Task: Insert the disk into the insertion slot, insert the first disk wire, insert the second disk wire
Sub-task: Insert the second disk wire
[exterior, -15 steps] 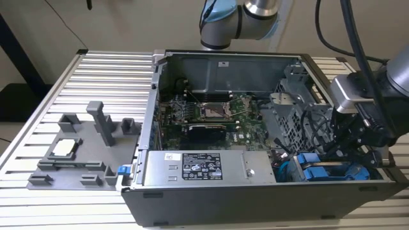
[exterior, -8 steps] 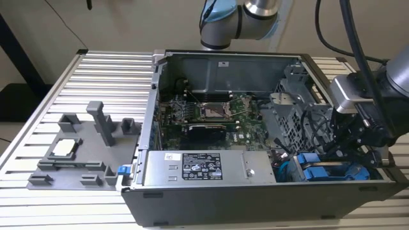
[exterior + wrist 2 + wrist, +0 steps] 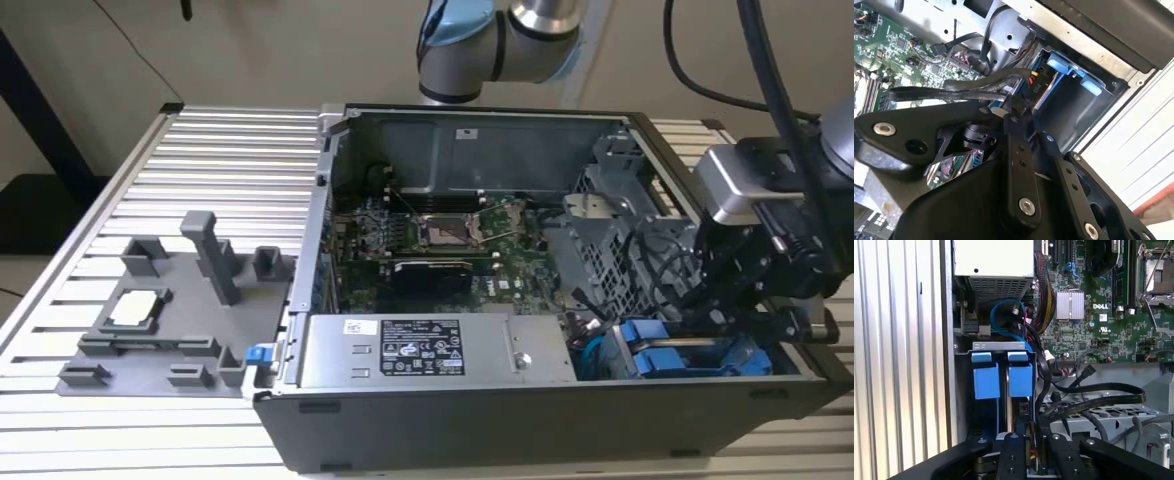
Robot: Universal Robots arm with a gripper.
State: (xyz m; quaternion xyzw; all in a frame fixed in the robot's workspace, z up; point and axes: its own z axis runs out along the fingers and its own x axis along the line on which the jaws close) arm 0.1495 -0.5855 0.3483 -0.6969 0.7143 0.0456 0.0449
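Note:
Two bright blue carrier fronts sit side by side in the grey drive cage (image 3: 999, 345), at the case's front corner on the exterior view's right (image 3: 694, 358). The disk (image 3: 1020, 380) is seated in the insertion slot, with only its blue frame showing. My gripper (image 3: 1035, 434) hangs just behind that carrier. Its black fingers (image 3: 1013, 452) stand close together on a thin black disk wire (image 3: 954, 92), whose connector end sits at the fingertips. In the second wrist view the gripper (image 3: 1016, 111) is right at the drive's rear edge, next to red and yellow leads (image 3: 1033, 75).
The grey power-supply box (image 3: 434, 350) lies along the case's near wall, beside the cage. Loose black cables (image 3: 1094, 395) cross between the cage and the green motherboard (image 3: 441, 235). A grey fixture tray (image 3: 174, 320) rests on the slatted table at the exterior view's left.

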